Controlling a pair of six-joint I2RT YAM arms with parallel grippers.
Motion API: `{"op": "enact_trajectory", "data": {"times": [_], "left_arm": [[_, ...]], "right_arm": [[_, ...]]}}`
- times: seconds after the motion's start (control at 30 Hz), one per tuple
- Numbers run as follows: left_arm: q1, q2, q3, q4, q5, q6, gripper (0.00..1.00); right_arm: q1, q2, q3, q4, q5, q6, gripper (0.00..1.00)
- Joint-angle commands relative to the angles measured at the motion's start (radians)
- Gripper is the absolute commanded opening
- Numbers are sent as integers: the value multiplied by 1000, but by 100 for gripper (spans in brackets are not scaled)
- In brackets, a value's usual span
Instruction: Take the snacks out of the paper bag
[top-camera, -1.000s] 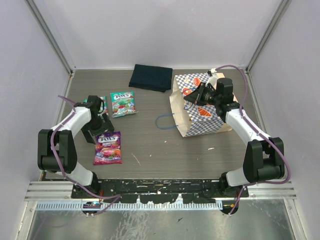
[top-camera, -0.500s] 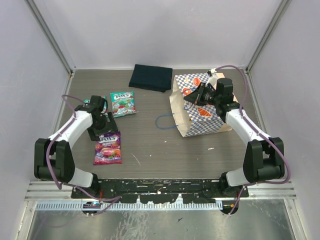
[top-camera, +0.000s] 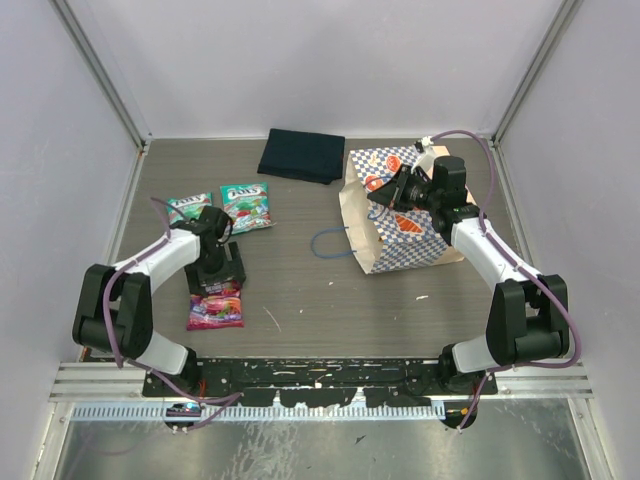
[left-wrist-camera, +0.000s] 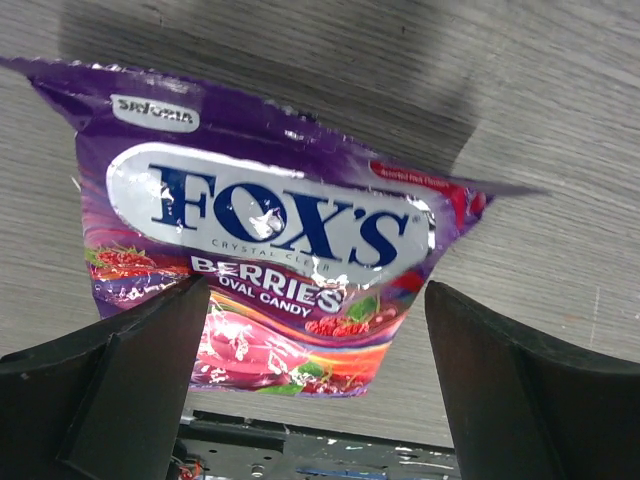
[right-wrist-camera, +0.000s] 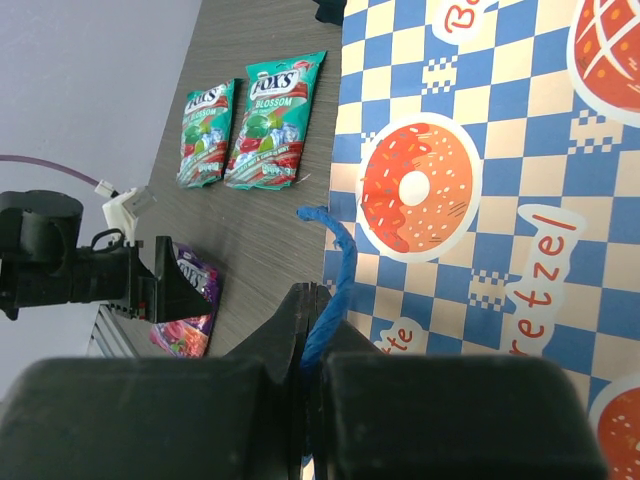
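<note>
A purple snack pouch (top-camera: 215, 308) (left-wrist-camera: 270, 250) lies flat on the table at the front left. My left gripper (top-camera: 218, 270) (left-wrist-camera: 318, 292) hangs just over its upper half, open, with a finger on each side and nothing held. Two teal snack pouches (top-camera: 246, 207) (top-camera: 190, 207) lie behind it, seen in the right wrist view as well (right-wrist-camera: 275, 120) (right-wrist-camera: 205, 130). The checkered paper bag (top-camera: 405, 250) (right-wrist-camera: 480, 180) lies on its side at the right. My right gripper (top-camera: 385, 195) (right-wrist-camera: 322, 335) is shut on its blue cord handle (right-wrist-camera: 335, 270). The bag's inside is hidden.
A dark navy folded cloth (top-camera: 302, 155) lies at the back centre, just left of the bag. The bag's other blue cord handle (top-camera: 330, 243) loops onto the table towards the middle. Walls close in the table on the left, back and right.
My left gripper has moved right and nearer, from beside the teal pouches to over the purple pouch, uncovering the left teal pouch. The right arm and bag have not moved.
</note>
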Motion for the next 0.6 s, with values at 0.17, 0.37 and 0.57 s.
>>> {"op": "enact_trajectory", "data": {"times": [0.17, 0.37, 0.57], "left_arm": [[57, 78, 25, 61, -49, 18, 92], [117, 65, 12, 107, -20, 31, 92], [147, 64, 19, 129, -30, 36, 92]], "right_arm": [[-4, -30, 3, 47, -12, 3, 1], [-5, -23, 7, 48, -11, 2, 1], [-4, -20, 7, 49, -12, 2, 1]]}}
